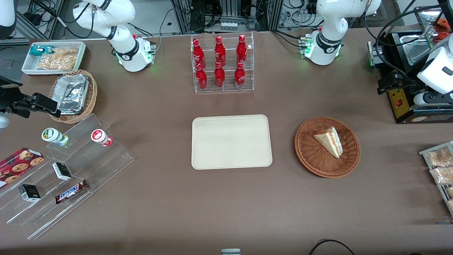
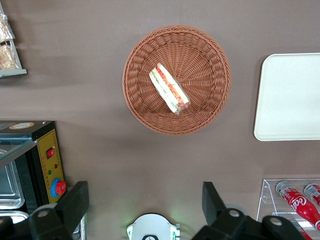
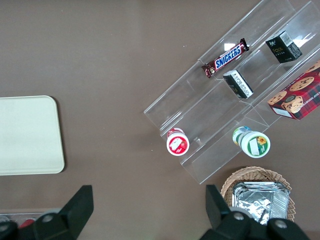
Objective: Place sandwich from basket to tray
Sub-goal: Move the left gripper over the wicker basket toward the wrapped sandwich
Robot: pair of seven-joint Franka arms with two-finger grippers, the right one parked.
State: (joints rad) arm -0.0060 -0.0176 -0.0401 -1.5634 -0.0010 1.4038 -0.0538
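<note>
The sandwich [image 1: 330,141] [image 2: 170,88], a white bread wedge with red and green filling, lies inside the round reddish-brown basket [image 1: 311,156] [image 2: 210,60]. The cream tray [image 1: 231,141] [image 2: 290,97] lies flat and bare beside the basket, toward the parked arm's end. My gripper [image 1: 385,85] [image 2: 145,195] hangs high above the table at the working arm's end, farther from the front camera than the basket and well apart from it. It is open and its black fingers [image 2: 75,200] hold nothing.
A clear rack of red bottles [image 1: 222,63] stands farther back than the tray. A black machine [image 1: 407,102] sits to one side of my gripper. Snack packets [image 1: 440,170] lie at the working arm's end. An acrylic step shelf [image 1: 63,170], a tan foil-tray basket [image 1: 72,95] and a white bin [image 1: 53,56] fill the parked arm's end.
</note>
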